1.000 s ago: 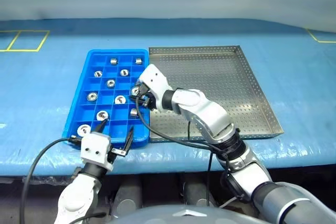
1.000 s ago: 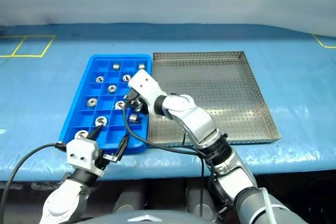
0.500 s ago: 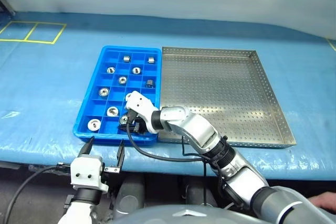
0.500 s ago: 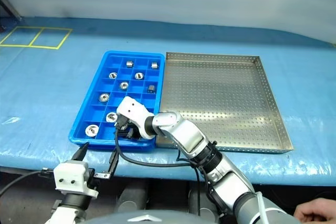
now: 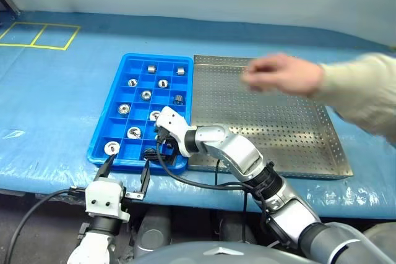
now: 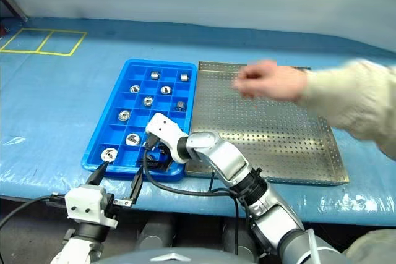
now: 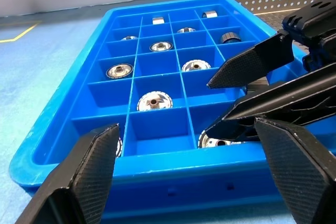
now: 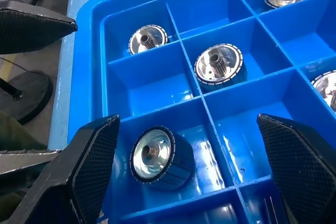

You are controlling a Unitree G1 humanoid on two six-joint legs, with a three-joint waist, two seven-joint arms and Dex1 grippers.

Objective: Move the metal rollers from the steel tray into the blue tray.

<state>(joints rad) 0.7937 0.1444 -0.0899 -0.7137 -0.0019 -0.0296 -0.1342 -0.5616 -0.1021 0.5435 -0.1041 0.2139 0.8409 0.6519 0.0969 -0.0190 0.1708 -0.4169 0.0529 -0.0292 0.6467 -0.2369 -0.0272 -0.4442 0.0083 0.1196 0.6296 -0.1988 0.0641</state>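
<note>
- Left eye view: blue tray [image 5: 99, 146] at centre-left on blue table cover [image 5: 49, 103], its long side flush against steel tray [image 5: 322, 146] at its 3 o'clock. Metal rollers [image 5: 134, 132] sitting singly in separate compartments, about ten counted; none visible on the perforated floor. Right gripper [image 5: 150, 151] dipped into the near row at the tray's 5 o'clock, fingers spread, pinching nothing. Left gripper [image 5: 126, 172] at the tray's 6 o'clock, just off the near rim, fingers spread and empty. Person's hand [image 5: 281, 73] and pale sleeve [image 5: 362, 94] blurred over the steel tray, from 3 o'clock.
- Right eye view: same layout; yellow floor-mark lines [image 6: 43, 41] on the cover at 10 o'clock.
- Left wrist view: left fingers [image 7: 86, 174] wide apart, facing the tray's near wall; right gripper's black fingers [image 7: 262, 82] reaching into the near compartments over one roller.
- Right wrist view: right fingers [image 8: 89, 166] parted either side of one roller [image 8: 157, 157], standing upright in its compartment, apart from both.
</note>
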